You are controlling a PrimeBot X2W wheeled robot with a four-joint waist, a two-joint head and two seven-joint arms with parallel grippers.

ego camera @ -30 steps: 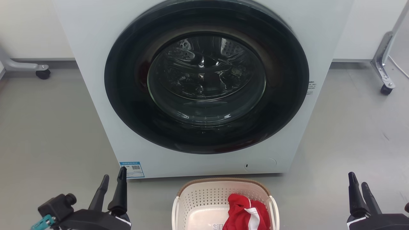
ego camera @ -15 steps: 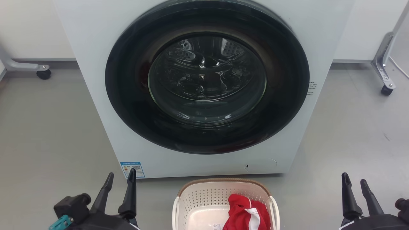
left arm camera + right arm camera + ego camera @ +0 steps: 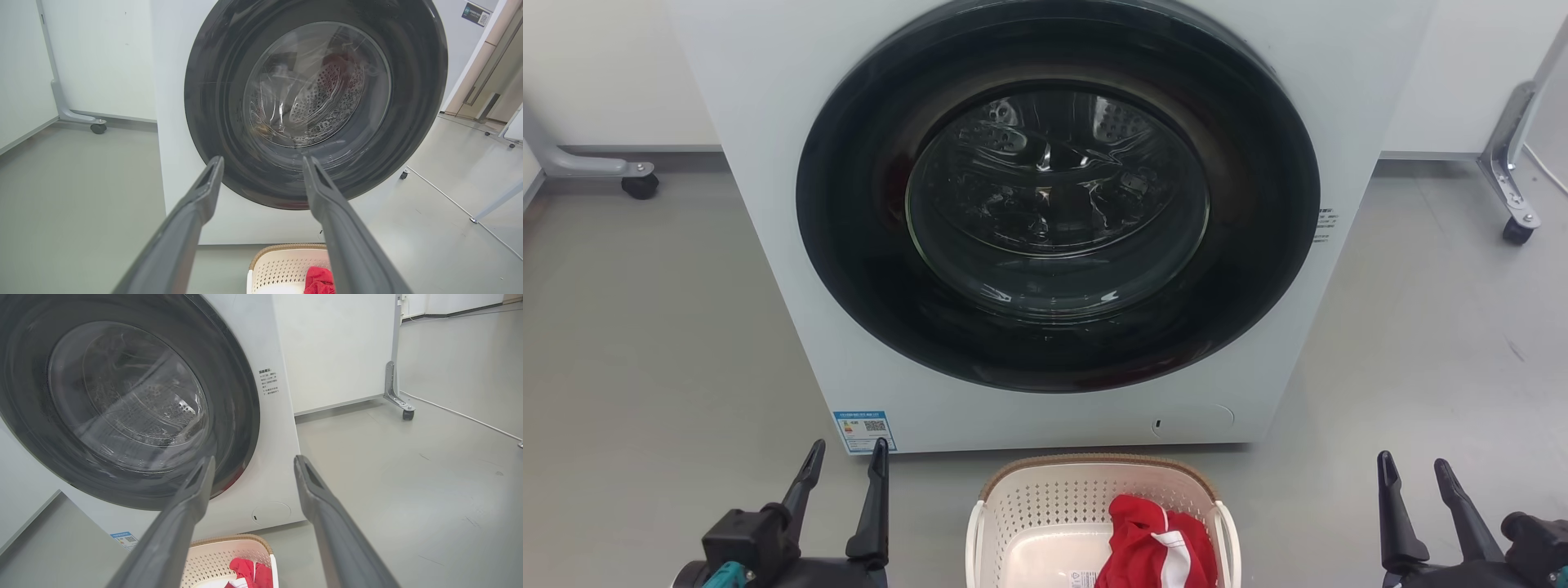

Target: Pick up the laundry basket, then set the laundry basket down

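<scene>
In the head view the laundry basket (image 3: pixel 1045 502) sits on the floor (image 3: pixel 645 327) just before the washing machine (image 3: pixel 760 204), a red garment (image 3: pixel 1152 539) inside. It lies between the left gripper (image 3: pixel 848 445) and right gripper (image 3: pixel 1411 460), both spread and empty, the left nearer. The left wrist view puts it below-right of the fingers. The right wrist view puts it below-left.

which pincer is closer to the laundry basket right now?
Left. The left pincer sits open just off the laundry basket's left side; the right pincer, also open, stands farther off its right side. Neither touches it.
</scene>
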